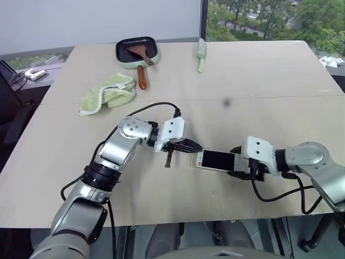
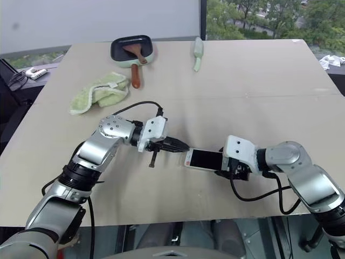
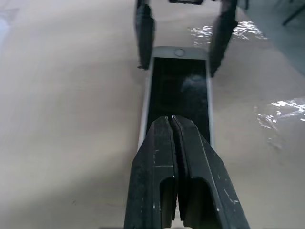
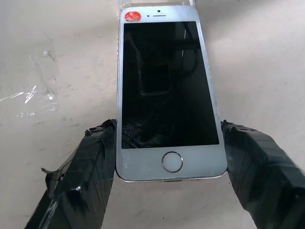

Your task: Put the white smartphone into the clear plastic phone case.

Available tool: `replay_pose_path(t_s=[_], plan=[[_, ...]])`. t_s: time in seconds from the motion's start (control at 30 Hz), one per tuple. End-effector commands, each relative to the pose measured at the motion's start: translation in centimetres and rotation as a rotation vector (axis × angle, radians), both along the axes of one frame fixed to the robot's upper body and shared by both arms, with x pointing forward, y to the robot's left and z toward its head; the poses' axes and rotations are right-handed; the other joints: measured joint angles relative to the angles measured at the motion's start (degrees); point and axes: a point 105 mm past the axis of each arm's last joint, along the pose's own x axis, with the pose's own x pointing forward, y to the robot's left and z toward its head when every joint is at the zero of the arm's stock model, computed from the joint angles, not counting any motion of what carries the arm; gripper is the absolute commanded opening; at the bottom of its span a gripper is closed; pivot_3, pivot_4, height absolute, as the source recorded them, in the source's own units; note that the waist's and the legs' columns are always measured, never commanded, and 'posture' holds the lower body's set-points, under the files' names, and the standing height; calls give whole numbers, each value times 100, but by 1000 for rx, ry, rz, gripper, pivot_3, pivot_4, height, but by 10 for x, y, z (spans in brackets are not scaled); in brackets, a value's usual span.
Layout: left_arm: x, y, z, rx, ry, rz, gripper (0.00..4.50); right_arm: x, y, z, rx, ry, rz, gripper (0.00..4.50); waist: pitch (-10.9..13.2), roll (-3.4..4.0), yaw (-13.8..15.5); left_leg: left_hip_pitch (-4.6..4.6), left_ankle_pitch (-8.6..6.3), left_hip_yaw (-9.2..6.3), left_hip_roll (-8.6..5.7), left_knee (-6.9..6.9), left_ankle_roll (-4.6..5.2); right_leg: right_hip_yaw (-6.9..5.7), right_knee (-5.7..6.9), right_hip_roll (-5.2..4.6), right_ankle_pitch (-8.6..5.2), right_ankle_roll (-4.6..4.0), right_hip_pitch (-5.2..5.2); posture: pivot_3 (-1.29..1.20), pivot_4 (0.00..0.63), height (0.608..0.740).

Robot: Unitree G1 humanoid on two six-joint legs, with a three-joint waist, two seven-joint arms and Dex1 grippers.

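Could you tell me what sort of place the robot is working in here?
Probably an office or lab room several floors up: a large beige table stands by a window overlooking treetops, with a white roller blind drawn beside it. A toy frying pan and a green cloth suggest a staged test bench.

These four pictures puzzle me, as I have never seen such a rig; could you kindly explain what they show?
A two-armed humanoid robot stands at a table. Two pictures come from cameras in its head, the other two from cameras on its wrists.

The right end effector grips the white smartphone by its long edges. The left end effector, fingers shut, sits at the phone's other end.

The clear plastic phone case cannot be told with certainty.

Farther back lie a green cloth, a small pan holding a wooden utensil, and a pale green tool.
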Motion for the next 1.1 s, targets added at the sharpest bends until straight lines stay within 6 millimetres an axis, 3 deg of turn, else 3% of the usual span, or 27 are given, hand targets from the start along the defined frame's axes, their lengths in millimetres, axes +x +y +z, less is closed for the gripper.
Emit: replay_pose_path(t_s=[0.03, 0.3, 0.47, 0.67, 1.1], plan=[[-7, -3, -1, 20, -23, -40, 76, 1, 3, 3, -19, -26, 14, 3010, 0, 0, -2, 0, 0, 0, 0, 0, 0, 0, 1, 0, 0, 0, 0, 0, 150, 740], [-11, -4, -20, 59, 24, -21, 76, -1, 4, 0, -21, -7, 31, 3010, -1, 0, 2, 0, -1, -3, 0, 9, 2, -2, 4, 1, 0, 0, 2, 0, 150, 740], [-2, -4, -35, 92, 21, 30, 76, 0, 5, -1, -18, -8, 31, 3010, -1, 0, 5, 0, -2, -5, 0, 20, 5, -4, 7, 2, 0, 1, 5, 0, 150, 740], [-10, 2, -51, 160, 44, 12, 76, 0, 4, -2, -25, -7, 30, 3010, -4, -1, 4, -1, -2, -8, 0, 22, 4, -5, 8, 2, 0, 0, 5, 0, 150, 740], [-9, 0, -66, 177, 80, 35, 76, 2, 5, 7, 6, -40, 8, 3010, -18, -1, 7, 2, -3, -15, 0, 30, 5, -11, 9, 2, 0, 0, 16, 0, 150, 740]])
